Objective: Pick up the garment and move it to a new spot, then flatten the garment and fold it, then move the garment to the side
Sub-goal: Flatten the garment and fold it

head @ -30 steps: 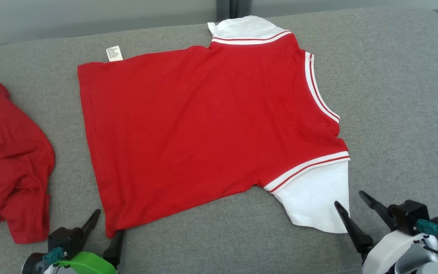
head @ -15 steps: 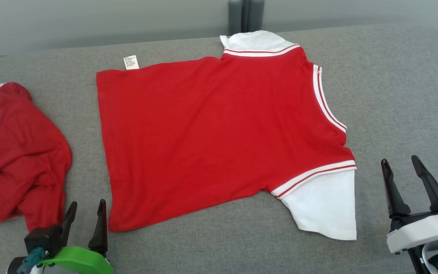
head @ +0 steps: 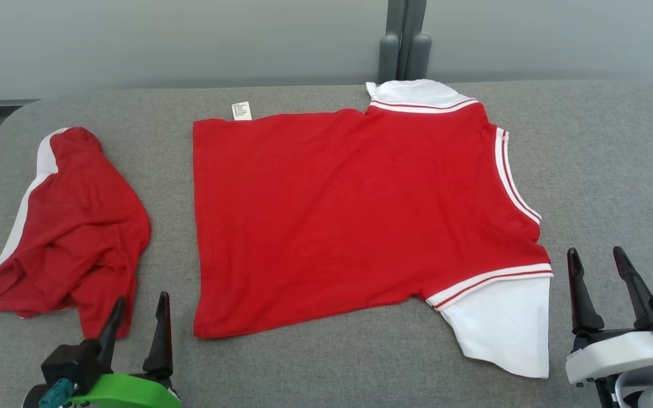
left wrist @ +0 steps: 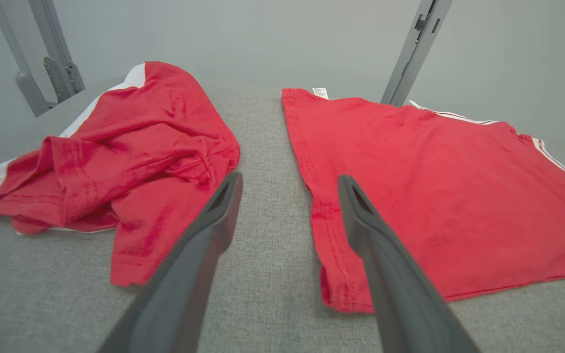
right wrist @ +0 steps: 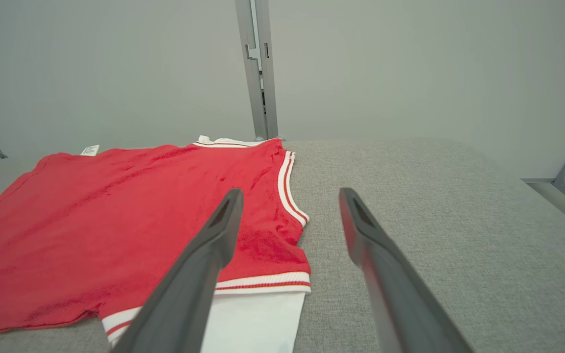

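A red garment [head: 349, 215] with white sleeves and striped trim lies spread flat in the middle of the grey padded table [head: 615, 158], a white label [head: 241, 110] at its far hem corner. My left gripper [head: 141, 298] stands open just left of its near hem corner, nothing between the fingers. In the left wrist view the left gripper [left wrist: 290, 177] points at the gap beside the garment's hem [left wrist: 434, 196]. My right gripper [head: 596, 251] is open, right of the near white sleeve [head: 502, 328] and clear of it. The right wrist view shows the right gripper [right wrist: 291, 192] beside the garment [right wrist: 115, 215].
A second red garment [head: 71, 226] with white trim lies crumpled at the table's left, close to my left gripper; the left wrist view shows this crumpled garment [left wrist: 125, 147] too. A grey metal post [head: 405, 45] stands behind the far edge. Bare padding stretches to the right.
Both grippers have drawn back from the garment: the left from the hem corner, the right from the white sleeve, its fingers now level. The head camera has lifted, so the whole picture shifted.
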Robot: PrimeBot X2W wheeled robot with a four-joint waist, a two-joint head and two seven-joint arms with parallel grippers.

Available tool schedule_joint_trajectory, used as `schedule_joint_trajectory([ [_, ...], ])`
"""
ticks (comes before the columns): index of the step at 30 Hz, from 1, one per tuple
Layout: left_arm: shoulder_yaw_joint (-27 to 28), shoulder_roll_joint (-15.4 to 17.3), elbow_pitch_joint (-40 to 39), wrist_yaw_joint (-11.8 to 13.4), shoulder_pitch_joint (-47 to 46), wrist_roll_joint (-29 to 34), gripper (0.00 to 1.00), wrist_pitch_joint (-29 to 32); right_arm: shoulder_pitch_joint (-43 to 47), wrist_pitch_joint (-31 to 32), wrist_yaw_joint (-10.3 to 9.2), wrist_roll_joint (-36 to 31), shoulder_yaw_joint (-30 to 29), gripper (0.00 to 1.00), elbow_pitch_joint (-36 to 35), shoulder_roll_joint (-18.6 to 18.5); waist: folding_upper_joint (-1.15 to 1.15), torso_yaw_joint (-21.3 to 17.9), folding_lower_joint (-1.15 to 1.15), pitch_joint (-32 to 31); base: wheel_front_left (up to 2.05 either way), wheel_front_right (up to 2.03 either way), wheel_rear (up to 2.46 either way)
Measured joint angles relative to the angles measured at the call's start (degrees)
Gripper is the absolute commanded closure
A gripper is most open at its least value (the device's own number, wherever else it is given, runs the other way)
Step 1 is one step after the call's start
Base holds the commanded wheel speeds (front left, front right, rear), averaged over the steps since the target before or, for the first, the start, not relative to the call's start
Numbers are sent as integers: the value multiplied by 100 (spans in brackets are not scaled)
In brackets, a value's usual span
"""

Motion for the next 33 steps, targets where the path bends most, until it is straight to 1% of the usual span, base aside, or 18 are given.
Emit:
schedule_joint_trajectory([
  [6, 146, -41, -143, -4, 105, 1, 0, -1, -30, 0, -1, -293, -45, 0, -59, 224, 0, 1, 0, -38, 0, 0, 0],
  [12, -34, -102, -126, -113, 101, 134, 0, 0, -32, 0, 0, -359, -99, 0, -55, 485, 0, -64, 0, -59, 0, 0, 0],
  [18, 38, -118, -135, -153, 99, 151, 0, 0, -29, 0, 59, -457, -120, 0, -32, 614, 0, -185, 0, -71, 0, 0, 0],
  [29, 138, -126, -34, -187, 107, 177, 0, 0, 181, 0, 200, -621, -446, 0, 10, 624, 0, -413, 0, -184, 0, 0, 0],
  [33, 196, -130, -18, -203, 107, 178, 0, 0, 181, 0, 276, -668, -454, 0, 13, 655, 0, -474, 0, -208, 0, 0, 0],
])
